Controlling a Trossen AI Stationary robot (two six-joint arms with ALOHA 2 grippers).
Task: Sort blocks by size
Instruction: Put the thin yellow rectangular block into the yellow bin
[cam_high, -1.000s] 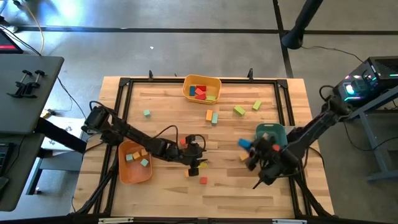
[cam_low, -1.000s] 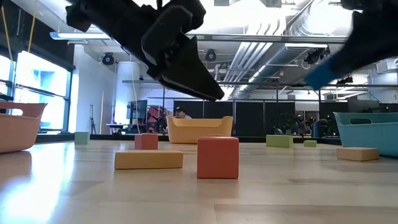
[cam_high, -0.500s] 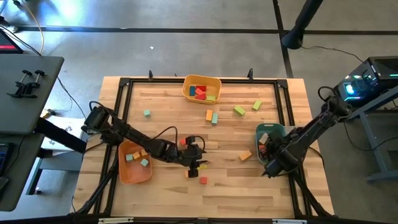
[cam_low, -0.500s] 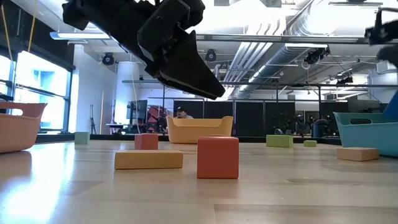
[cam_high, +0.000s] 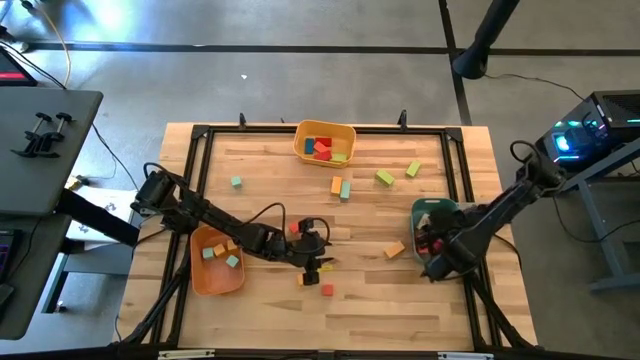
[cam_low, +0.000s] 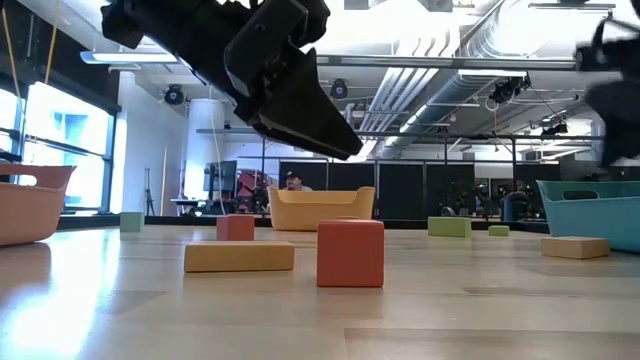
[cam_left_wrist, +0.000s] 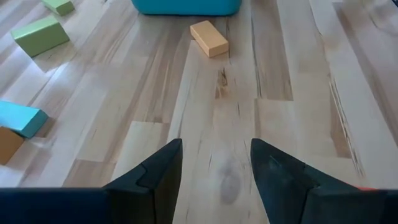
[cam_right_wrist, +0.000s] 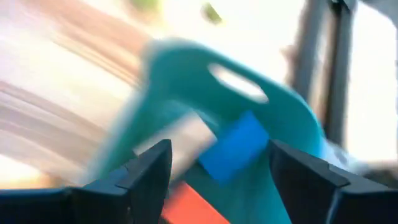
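Bare worktop (cam_left_wrist: 217, 124) lies open straight ahead of the left gripper's (cam_left_wrist: 214, 168) spread fingers as far as a tan block (cam_left_wrist: 209, 38) before the teal bin (cam_left_wrist: 186, 6), while the right gripper's (cam_right_wrist: 214, 165) parted fingers face that bin's crowded inside.

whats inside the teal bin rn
The right wrist view shows a blue block, a pale block and a red-orange one in the teal bin. From above, the right end effector covers much of the bin, so any others stay hidden.
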